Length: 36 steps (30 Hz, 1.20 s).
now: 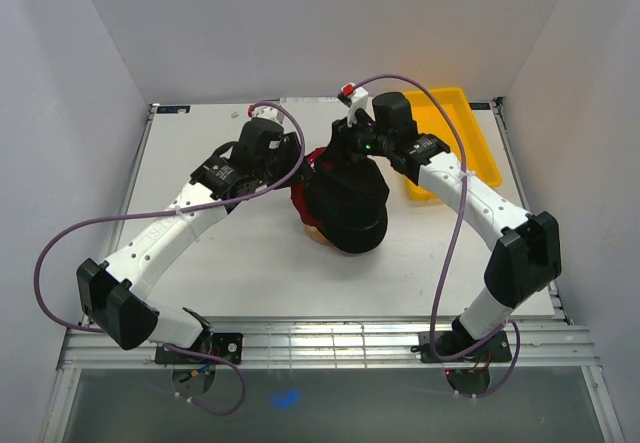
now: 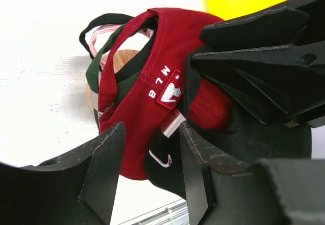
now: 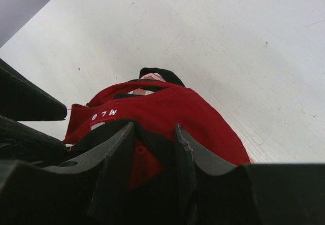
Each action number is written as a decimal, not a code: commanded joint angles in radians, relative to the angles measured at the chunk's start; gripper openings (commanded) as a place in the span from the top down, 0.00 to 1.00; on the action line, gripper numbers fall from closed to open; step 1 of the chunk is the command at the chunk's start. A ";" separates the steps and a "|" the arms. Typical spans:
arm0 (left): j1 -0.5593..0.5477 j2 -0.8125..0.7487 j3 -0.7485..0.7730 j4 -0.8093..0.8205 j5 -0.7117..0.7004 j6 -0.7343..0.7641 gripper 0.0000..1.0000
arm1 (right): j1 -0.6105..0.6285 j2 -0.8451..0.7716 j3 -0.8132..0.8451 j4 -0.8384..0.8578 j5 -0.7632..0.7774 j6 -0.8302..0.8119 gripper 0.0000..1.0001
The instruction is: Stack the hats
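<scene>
**Black cap on top of the pile, mid-table**

We see four caps nested in one pile at the middle of the white table (image 1: pixel 250 273), left of the yellow bin (image 1: pixel 455 113). The black cap (image 1: pixel 347 208) is outermost. In the left wrist view it shows a small white swoosh on its dark cloth. Under it sits the red cap (image 2: pixel 152 83), with white "MLB" stitching and a small white-on-red patch at its back. Below come the dark green cap (image 2: pixel 94 72) and the pink cap (image 2: pixel 99 37), over a tan wooden stand (image 2: pixel 124 57).

From above, the black cap's long axis runs far to near. Its brim points toward the arm bases and its back toward the far edge.

The right gripper (image 3: pixel 154 133) is clamped on the black cap's rear edge. The left gripper (image 2: pixel 151 133) has its jaws apart, framing the red cap's rear rim. We cannot tell whether its pads touch the cloth.
</scene>
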 commanded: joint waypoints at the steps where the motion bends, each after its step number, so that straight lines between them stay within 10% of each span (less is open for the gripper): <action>1: -0.002 0.024 -0.004 -0.031 0.032 0.039 0.43 | 0.020 0.079 -0.032 -0.242 0.016 -0.036 0.58; 9: -0.002 0.072 0.017 -0.085 -0.164 0.055 0.49 | 0.020 0.095 -0.022 -0.250 0.016 -0.045 0.58; 36: -0.002 0.084 -0.025 -0.071 -0.154 0.023 0.68 | 0.020 0.136 -0.024 -0.256 0.030 -0.047 0.62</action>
